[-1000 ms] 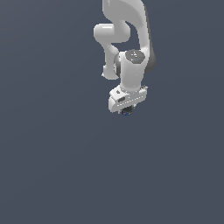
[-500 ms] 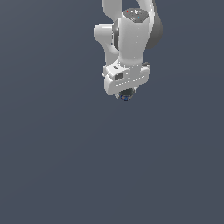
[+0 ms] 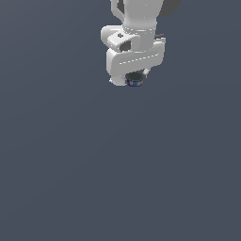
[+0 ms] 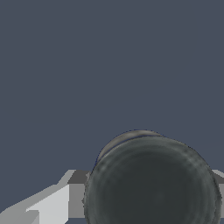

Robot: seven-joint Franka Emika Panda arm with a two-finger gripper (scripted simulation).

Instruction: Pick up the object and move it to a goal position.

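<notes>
Near the top of the exterior view, I see the white jointed robot arm (image 3: pixel 136 28) reaching down, its white tool (image 3: pixel 134 81) pointing at the plain dark grey-blue surface (image 3: pixel 117 179). Nothing else stands on the surface around the arm, and no item lies in the way.

The small short round can with a black top and blue side (image 3: pixel 134 80) sits directly under the tool body, clear of the surface. Only part of its black top and part of its blue side show; the tool body hides the rest.

In the wrist view, the can (image 4: pixel 151 183) presents its dark circular top face to the camera, so its short axis runs along the tool's approach line. Pale grey fingers (image 4: pixel 52 203) sit against both sides of the can: the tool is closed on it and holding it.
</notes>
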